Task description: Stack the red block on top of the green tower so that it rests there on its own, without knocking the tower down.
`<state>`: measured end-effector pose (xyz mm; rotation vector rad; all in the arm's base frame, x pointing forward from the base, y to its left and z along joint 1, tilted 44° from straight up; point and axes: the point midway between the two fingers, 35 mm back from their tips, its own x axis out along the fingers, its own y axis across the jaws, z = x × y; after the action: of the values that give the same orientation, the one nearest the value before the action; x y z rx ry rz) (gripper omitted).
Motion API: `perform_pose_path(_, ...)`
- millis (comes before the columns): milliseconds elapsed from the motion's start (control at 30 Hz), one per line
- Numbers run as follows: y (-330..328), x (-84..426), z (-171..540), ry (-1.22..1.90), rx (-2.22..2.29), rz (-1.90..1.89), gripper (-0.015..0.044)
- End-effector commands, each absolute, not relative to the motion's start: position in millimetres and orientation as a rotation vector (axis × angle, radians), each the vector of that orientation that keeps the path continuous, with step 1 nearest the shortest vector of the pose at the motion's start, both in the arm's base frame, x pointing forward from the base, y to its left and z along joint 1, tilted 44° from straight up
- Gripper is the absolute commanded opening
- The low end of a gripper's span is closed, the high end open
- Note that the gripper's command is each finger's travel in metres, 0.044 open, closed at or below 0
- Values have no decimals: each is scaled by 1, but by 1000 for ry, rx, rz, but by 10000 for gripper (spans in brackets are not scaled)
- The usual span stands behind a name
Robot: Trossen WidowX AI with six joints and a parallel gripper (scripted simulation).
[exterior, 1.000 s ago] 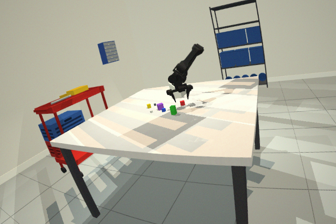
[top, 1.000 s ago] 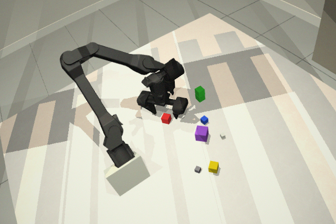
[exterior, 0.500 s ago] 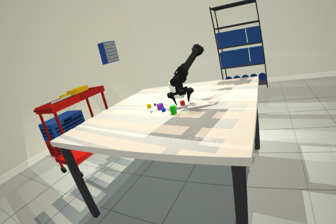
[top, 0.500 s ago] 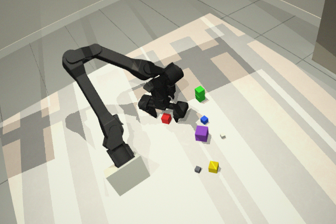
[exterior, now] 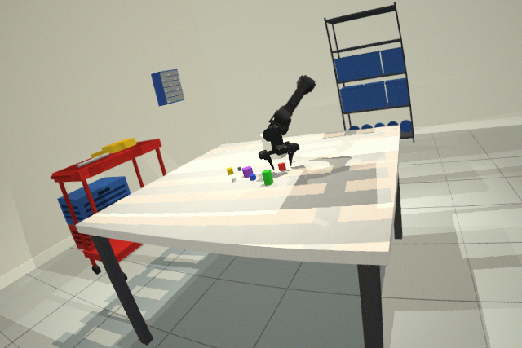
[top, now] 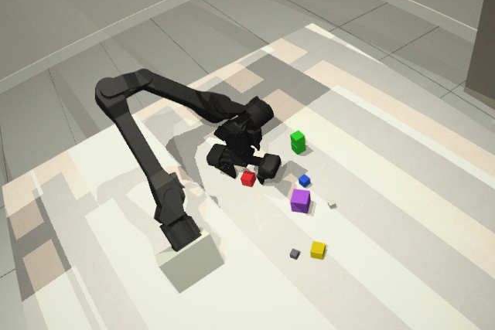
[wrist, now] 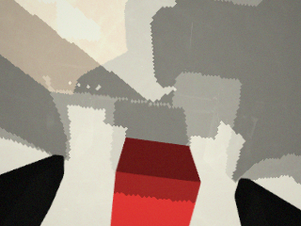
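The red block [top: 248,178] [exterior: 281,166] [wrist: 153,207] sits on the table. My gripper [top: 247,180] [exterior: 282,167] [wrist: 152,177] is open, pointing down, with its fingertips low on either side of the red block. In the wrist view a gap shows between the block and each finger, and the block's lower part is cut off by the frame. The green tower [top: 298,142] [exterior: 267,177], two green blocks one on the other, stands upright on the table, apart from the gripper.
A blue block [top: 304,180] [exterior: 253,177] and a larger purple block [top: 299,201] [exterior: 247,172] lie near the tower. A small white block [top: 332,204], a yellow block [top: 317,250] [exterior: 229,170] and a small grey block [top: 295,253] lie farther off.
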<state>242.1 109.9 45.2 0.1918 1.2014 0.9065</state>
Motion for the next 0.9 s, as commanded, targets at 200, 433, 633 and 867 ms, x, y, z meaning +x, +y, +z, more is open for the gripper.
perform_pose_path(200, 110, 242, 45, 1204, 194, 903, 151)
perform_pose_path(433, 110, 242, 45, 1204, 194, 903, 85)
perform_pose_path(633, 102, 242, 53, 1204, 193, 902, 0)
perform_pose_path(867, 79, 240, 76, 1205, 192, 901, 0)
